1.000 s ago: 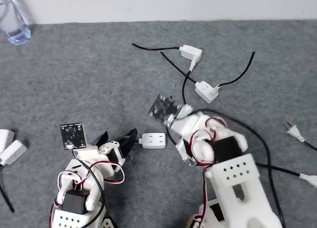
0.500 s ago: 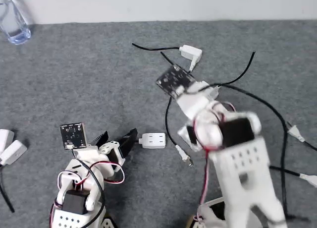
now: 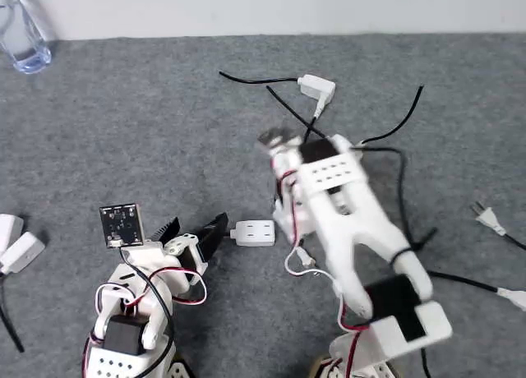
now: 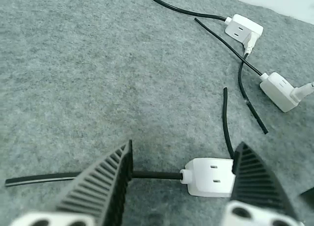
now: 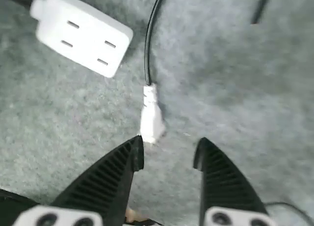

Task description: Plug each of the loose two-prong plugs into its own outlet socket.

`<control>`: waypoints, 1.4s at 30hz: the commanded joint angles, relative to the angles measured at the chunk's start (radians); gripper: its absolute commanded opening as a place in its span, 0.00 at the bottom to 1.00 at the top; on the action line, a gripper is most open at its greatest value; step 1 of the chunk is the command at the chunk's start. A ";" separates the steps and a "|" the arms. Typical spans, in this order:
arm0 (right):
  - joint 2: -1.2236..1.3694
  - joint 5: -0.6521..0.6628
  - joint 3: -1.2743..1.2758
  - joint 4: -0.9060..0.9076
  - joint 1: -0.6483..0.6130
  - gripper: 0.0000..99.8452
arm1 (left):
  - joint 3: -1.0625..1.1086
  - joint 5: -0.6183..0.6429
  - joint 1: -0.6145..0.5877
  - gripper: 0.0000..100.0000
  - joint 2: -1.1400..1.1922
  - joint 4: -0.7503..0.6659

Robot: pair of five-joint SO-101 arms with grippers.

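- Over the middle of the carpet [image 3: 123, 131], your right arm [image 3: 337, 197] has moved within the last second. It was already stretched out there, and its gripper has come down a little toward the carpet. Your left arm [image 3: 136, 304] has not stirred.
- For the task, I judge this a repositioning only. The right gripper [image 5: 169, 146] arrives with nothing in it, so no plug has been seated and the pick-up is yet to come.
- Its jaws stand apart and empty, tips aimed down at the carpet.
- The white plug [image 5: 151, 115] lies flat just ahead of those jaws. Its near end is close by the tip of one jaw, not centred in the gap, and its black cord [image 5: 149, 49] runs away from you.
- An outlet socket [image 5: 81, 33] sits beyond the plug and off to one side, with two pairs of slots showing free. This view is smeared, so I can't say which of the table's sockets it is.
- Your left gripper [image 4: 185, 152] is spread wide and holds nothing. The near socket [image 4: 208, 177] lies just beside the tip of one jaw.
- You would likely need to shift the right gripper sideways, so the plug sits centred before you close.
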 commanded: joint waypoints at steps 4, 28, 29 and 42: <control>0.015 -0.038 0.064 -0.136 -0.045 0.21 | -0.008 0.002 -0.005 0.31 -0.006 0.002; 0.019 -0.032 0.236 -0.271 -0.039 0.00 | -0.008 0.002 -0.003 0.31 -0.006 0.003; 0.019 -0.031 0.236 -0.272 -0.039 0.02 | -0.008 0.002 -0.003 0.31 -0.006 0.003; -0.099 -0.273 0.203 -0.282 0.300 0.01 | -0.008 0.002 0.002 0.31 -0.006 0.003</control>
